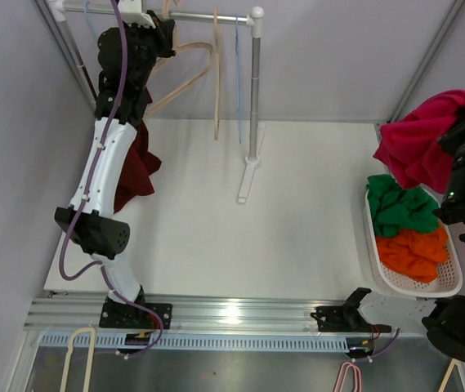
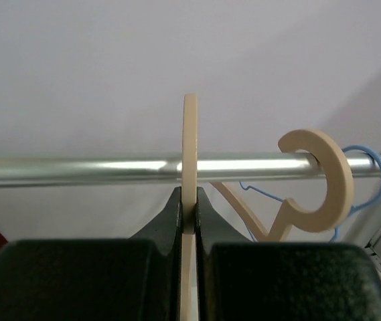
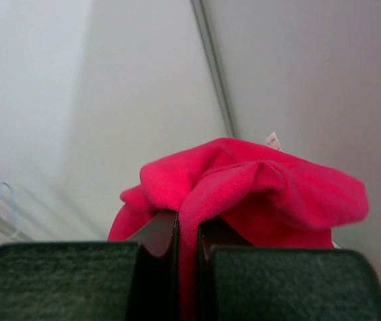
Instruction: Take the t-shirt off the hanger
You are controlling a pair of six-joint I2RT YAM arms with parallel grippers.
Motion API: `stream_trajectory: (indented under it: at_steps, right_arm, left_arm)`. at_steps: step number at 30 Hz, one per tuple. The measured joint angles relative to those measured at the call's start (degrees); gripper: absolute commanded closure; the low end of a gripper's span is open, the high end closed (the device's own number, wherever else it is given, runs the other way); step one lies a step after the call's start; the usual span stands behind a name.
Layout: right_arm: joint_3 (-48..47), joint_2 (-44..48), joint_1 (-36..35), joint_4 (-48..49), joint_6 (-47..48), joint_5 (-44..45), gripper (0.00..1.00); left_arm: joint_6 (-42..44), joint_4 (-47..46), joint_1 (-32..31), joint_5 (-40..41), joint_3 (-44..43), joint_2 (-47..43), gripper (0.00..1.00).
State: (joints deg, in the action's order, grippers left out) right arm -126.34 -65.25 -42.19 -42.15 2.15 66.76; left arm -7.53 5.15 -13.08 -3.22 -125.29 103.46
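The nearest risk is on the right. The right gripper (image 3: 187, 231) has the crimson t-shirt (image 3: 257, 187) by one thin fold only. Most of the cloth is heaped above and behind the fingers rather than hanging below them. If that fold creeps out, the shirt probably drops wherever the arm happens to be. In the overhead view it hangs near the far end of the white basket (image 1: 453, 282), partly outside its rim, so it could land on the table instead of beside the green garment (image 1: 400, 208) and the orange garment (image 1: 412, 249). On release, the heaped cloth could also cling to the gripper rather than fall away.

Farther back, a dark red garment (image 1: 138, 167) hangs right against the left forearm, and pulling that arm away could drag it along.

At the far rack, the left gripper (image 2: 189, 200) holds the wooden hanger (image 2: 189, 147) where its hook crosses the metal rail (image 2: 76, 170). A sideways pull could shove this hanger into the second wooden hanger (image 2: 324, 180) and the blue wire hanger (image 2: 371, 167) hooked just beside it. It could also tug the rack itself.

Both pincers are clenched, with only their load between the jaws. The right one is pinched on the t-shirt fold. The left one is clamped on the hanger's neck, seen edge-on, with both pads flat against the wood. The t-shirt appears to be off the hanger already and well apart from it.
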Motion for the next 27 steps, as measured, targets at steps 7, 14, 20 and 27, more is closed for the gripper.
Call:
stream_trajectory:
  at_steps: [7, 14, 20, 27]
  right_arm:
    - [13.1, 6.4, -11.2, 19.0, 16.5, 12.0, 1.0]
    - [12.0, 7.0, -15.8, 31.7, 29.2, 17.6, 1.0]
    - [6.3, 2.3, -16.3, 37.7, 37.0, 17.9, 1.0]
    - [3.3, -3.7, -16.3, 38.1, 39.7, 17.5, 1.0]
  left_arm:
    - [0.0, -0.3, -0.6, 0.1, -5.6, 4.8, 0.99]
    - [0.0, -0.4, -1.6, 0.1, -7.3, 6.7, 0.99]
    - [0.0, -0.3, -2.0, 0.0, -7.5, 7.6, 0.99]
    - [0.0, -0.3, -2.7, 0.0, -7.5, 8.2, 0.99]
